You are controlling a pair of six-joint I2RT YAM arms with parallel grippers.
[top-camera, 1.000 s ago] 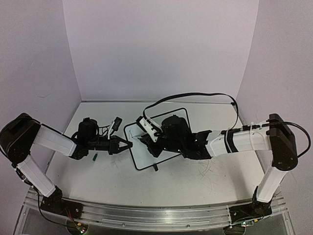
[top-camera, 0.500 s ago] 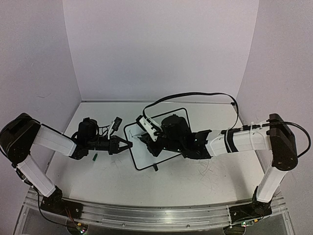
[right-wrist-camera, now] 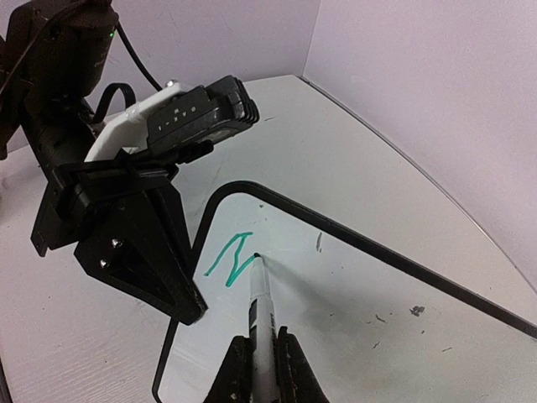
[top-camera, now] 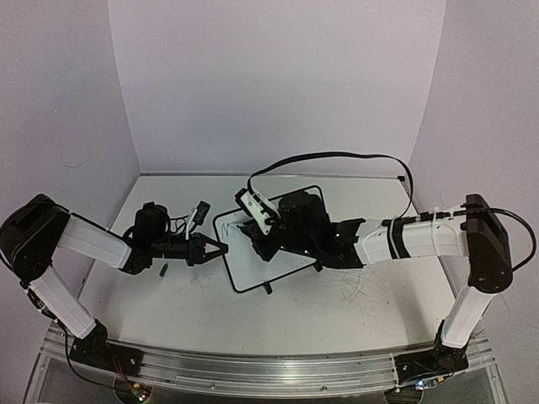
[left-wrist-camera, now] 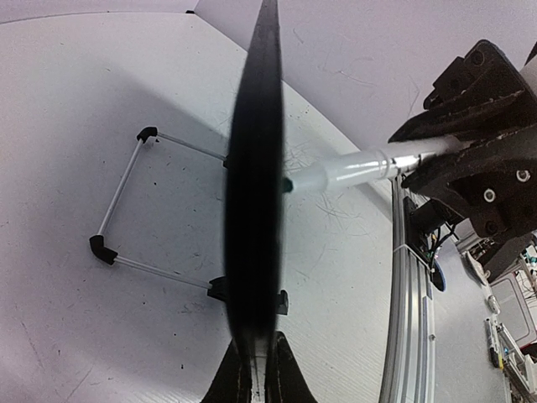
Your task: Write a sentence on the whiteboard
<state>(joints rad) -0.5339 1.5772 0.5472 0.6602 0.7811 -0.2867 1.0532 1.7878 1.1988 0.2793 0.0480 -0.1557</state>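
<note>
The left gripper (top-camera: 217, 249) touches the whiteboard (top-camera: 253, 275); right gripper (top-camera: 255, 242) over it.

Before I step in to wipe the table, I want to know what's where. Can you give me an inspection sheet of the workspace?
Surface: white tabletop, scuffed, with faint scribbles near the right arm.
Job's things: whiteboard, with a small green zigzag near a corner; marker with its tip on the board.
Clutter: small green piece on the table by the left arm, possibly a cap.
Tools: left tool shut on the whiteboard's edge; right tool shut on the marker.
Cables: black cable arcs from the right wrist toward the right wall.
Surroundings: plain lilac walls on three sides.
</note>
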